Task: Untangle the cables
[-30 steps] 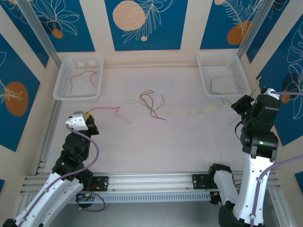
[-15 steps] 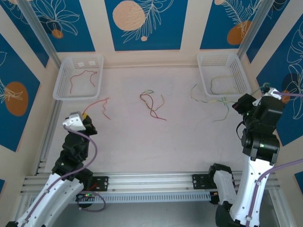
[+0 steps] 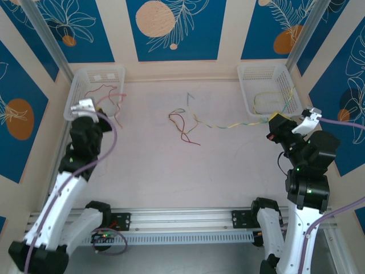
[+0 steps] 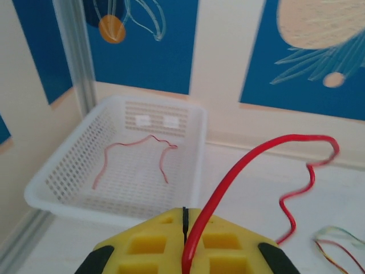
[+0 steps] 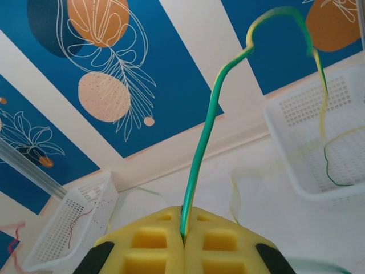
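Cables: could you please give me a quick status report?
Left tool shut on red cable, by left basket. Right tool shut on green cable, stretched toward mid-table tangle. Nothing blocking.

We see the table (image 3: 228,165) from high above and behind the arm bases, looking down and toward the far wall (image 3: 171,28); this is our widest view. Our left wrist camera sits just behind the left gripper (image 4: 183,222), low and close, facing the left basket (image 4: 68,165). Our right wrist camera, just behind the right gripper (image 5: 183,225), tilts up at the far wall. All three share the left basket; top and right wrist share the right basket (image 5: 308,108).
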You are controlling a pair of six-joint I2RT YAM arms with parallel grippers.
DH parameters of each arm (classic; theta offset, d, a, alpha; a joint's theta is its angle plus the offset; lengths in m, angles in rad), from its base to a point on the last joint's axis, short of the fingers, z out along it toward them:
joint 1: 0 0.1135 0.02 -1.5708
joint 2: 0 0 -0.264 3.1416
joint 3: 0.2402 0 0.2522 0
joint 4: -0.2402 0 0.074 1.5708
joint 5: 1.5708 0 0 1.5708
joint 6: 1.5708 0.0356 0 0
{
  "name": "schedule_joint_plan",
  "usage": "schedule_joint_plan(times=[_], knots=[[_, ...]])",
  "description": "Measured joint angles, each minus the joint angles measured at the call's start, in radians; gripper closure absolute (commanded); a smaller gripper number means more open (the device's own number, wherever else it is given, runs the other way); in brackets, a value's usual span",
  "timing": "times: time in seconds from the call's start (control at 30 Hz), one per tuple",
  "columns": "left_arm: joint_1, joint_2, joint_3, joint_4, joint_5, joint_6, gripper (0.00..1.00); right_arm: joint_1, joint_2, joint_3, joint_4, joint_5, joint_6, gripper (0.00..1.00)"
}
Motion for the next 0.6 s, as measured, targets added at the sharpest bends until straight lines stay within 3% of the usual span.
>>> schedule_joint_plan(times=[0.2,0.37,0.6], knots=[[0.214,0.34,0.3,-0.112,0.117,-0.018,1.0,0.017,-0.013,-0.015,0.012,-0.009,-0.006,1.0],[0.273,0.574,0.524,-0.177,0.139,0.013,1.0,0.019,-0.03,-0.015,0.004,-0.008,-0.02,1.0],[0.315,0.789,0.663,-0.193,0.162,0.045,1.0,0.025,-0.038,-0.015,0.002,-0.009,-0.027,1.0]])
